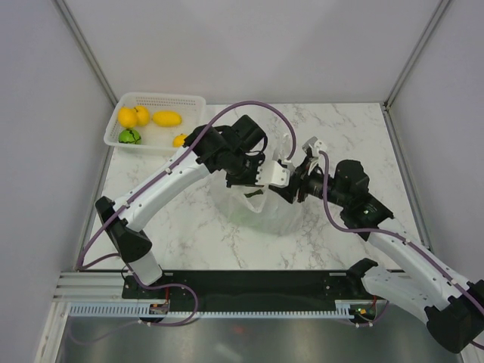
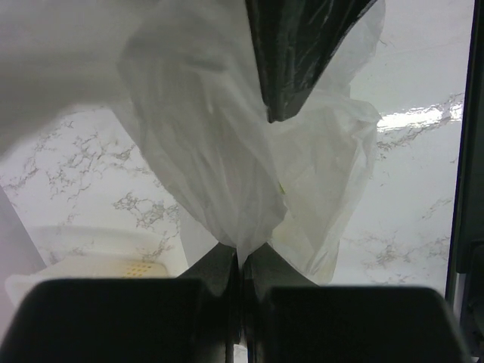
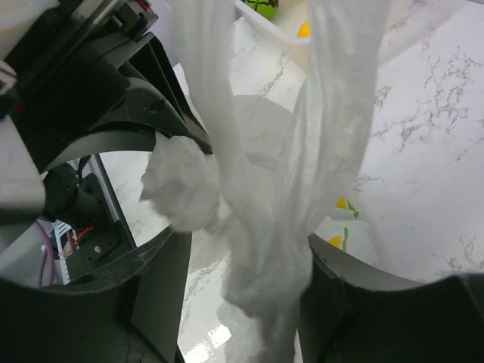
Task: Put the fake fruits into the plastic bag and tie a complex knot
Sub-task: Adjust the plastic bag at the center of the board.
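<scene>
**A:** In the middle of the table — is that the bag?

**B:** Yes, slumped there, its top rising to the two grippers, which meet just above it.

**A:** What has the left gripper got?

**B:** Its jaws are pressed together on a gathered fold of the bag. The film fans out from the pinch.

**A:** And the right gripper?

**B:** Its jaws stand apart. A twisted strand of the bag hangs through the gap, close against one finger — it doesn't look clamped.

**A:** Any knot?

**B:** There's a crumpled white lump beside that strand, against the left gripper's finger. Whether it is tied, I cannot tell.

**A:** The fruits?

**B:** Yellow ones and a green one lie in the basket at the far left corner, well apart from the bag. What is inside the bag I cannot make out.
</scene>
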Robot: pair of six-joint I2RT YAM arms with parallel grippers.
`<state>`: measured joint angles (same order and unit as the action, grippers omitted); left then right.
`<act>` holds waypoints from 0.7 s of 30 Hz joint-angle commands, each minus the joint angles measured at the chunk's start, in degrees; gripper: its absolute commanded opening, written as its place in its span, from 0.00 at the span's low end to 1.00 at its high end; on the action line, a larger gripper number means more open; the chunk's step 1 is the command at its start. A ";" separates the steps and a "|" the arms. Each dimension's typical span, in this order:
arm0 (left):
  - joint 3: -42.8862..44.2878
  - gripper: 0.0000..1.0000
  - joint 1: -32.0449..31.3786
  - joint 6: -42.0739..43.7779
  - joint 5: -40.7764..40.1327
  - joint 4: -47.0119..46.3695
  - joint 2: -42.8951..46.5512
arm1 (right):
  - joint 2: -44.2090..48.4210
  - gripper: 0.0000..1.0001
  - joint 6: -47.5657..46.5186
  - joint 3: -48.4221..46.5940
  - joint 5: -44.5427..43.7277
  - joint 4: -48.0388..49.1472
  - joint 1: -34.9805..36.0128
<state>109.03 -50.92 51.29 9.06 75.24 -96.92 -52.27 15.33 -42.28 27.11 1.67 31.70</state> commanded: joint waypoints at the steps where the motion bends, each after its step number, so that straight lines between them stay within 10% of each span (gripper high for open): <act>1: 2.41 0.02 -0.41 -0.75 -1.06 1.40 -0.28 | 1.91 0.62 0.75 0.53 1.18 3.16 0.02; 21: 4.08 0.02 -2.00 -1.45 -1.85 2.37 -0.81 | 7.62 0.75 7.61 7.12 -4.17 11.07 -0.15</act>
<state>110.30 -52.60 51.27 8.95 76.58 -98.02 -46.72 21.61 -36.23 25.30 9.91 31.70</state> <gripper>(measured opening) 0.034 0.757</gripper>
